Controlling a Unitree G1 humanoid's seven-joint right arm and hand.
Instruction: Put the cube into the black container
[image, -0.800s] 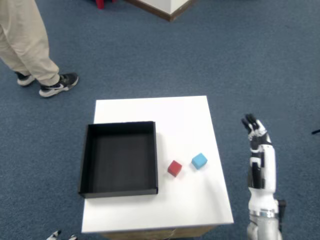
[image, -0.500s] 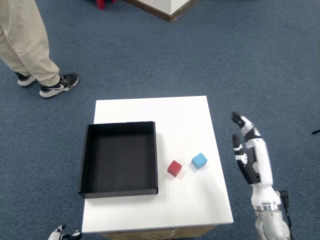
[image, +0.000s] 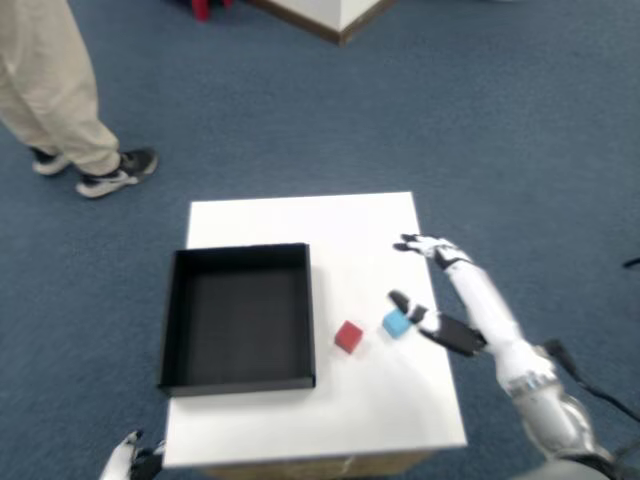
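A red cube (image: 348, 336) and a blue cube (image: 397, 322) lie on the white table (image: 340, 225), just right of the black container (image: 238, 317), whose inside holds nothing. My right hand (image: 440, 290) reaches in over the table's right edge, open, with fingers spread. One dark fingertip (image: 399, 300) hovers right by the blue cube's top; the upper fingertips (image: 410, 243) point left, well above it. Nothing is held.
A person's legs in beige trousers and dark sneakers (image: 115, 172) stand on the blue carpet at the upper left. A white block with a wooden base (image: 335, 15) sits at the top. Part of my left hand (image: 135, 458) shows at the bottom left.
My right hand has swung left from beside the table to over its right side, ending by the blue cube. The cubes and container have not moved.
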